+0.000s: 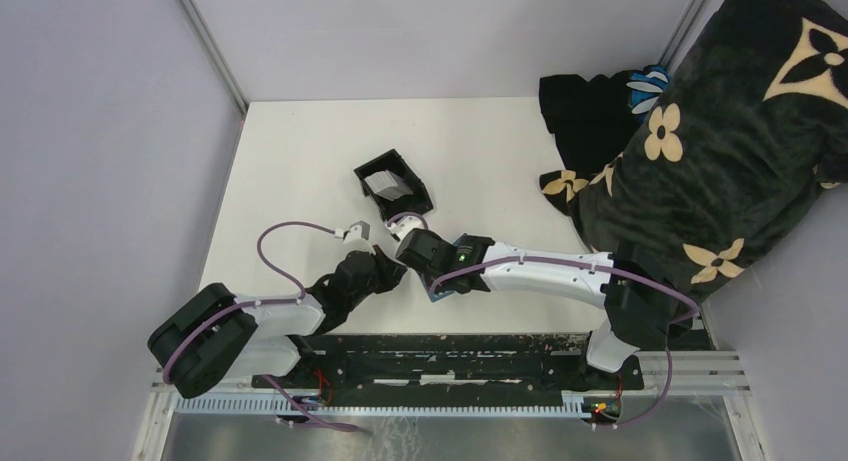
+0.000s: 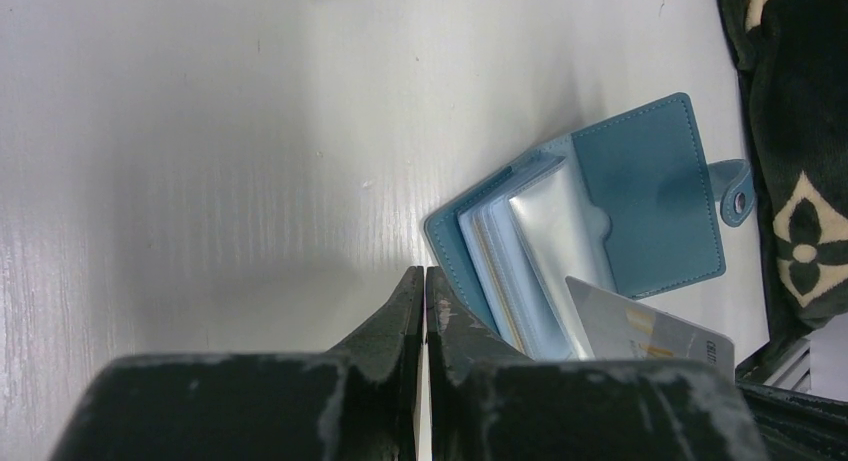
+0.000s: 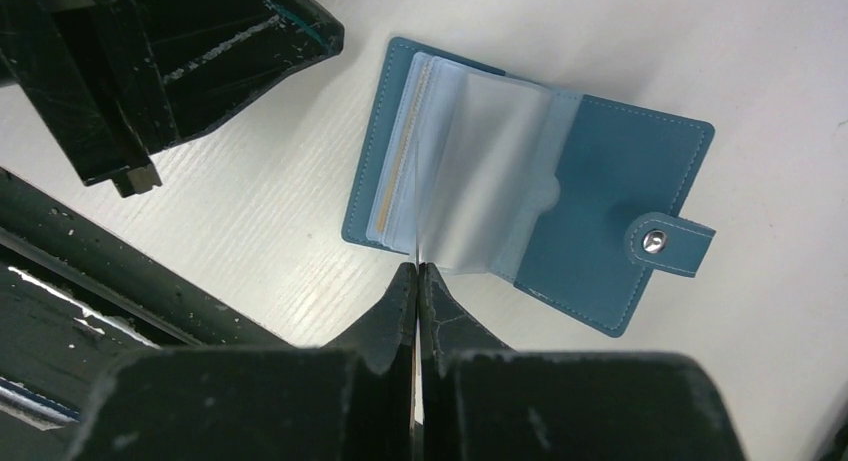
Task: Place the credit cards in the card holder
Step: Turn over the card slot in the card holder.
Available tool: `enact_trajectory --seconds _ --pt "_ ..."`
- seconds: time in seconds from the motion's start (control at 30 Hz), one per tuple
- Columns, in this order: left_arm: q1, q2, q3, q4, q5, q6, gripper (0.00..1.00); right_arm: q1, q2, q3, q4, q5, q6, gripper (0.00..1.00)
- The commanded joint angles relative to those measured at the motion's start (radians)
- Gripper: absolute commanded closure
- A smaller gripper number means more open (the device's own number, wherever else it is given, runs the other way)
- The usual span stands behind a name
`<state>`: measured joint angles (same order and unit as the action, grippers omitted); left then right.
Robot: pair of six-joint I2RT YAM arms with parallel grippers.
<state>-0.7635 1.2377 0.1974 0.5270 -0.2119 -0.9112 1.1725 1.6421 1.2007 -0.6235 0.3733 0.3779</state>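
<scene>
Digits on credit card (image 2: 650, 336) by card holder (image 2: 650, 191) blur beyond reading.

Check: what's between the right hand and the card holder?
A credit card, pinched in the right hand, reaches the card holder: edge-on in the right wrist view, face showing in the left wrist view.

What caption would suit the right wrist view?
Right hand, shut on a thin credit card seen edge-on, poised over the clear sleeves of the open blue card holder.
</scene>
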Motion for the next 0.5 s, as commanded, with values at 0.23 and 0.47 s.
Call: enact_trajectory --seconds 0.23,0.47 --pt "-0.008 0.004 0.022 0.021 -0.043 0.036 0.92 0.018 0.033 0.064 0.014 -0.016 0.022 0.99" --pt "-0.007 -0.004 0.014 0.022 -0.049 0.032 0.92 0.018 0.061 0.069 0.018 -0.015 0.029 0.99"
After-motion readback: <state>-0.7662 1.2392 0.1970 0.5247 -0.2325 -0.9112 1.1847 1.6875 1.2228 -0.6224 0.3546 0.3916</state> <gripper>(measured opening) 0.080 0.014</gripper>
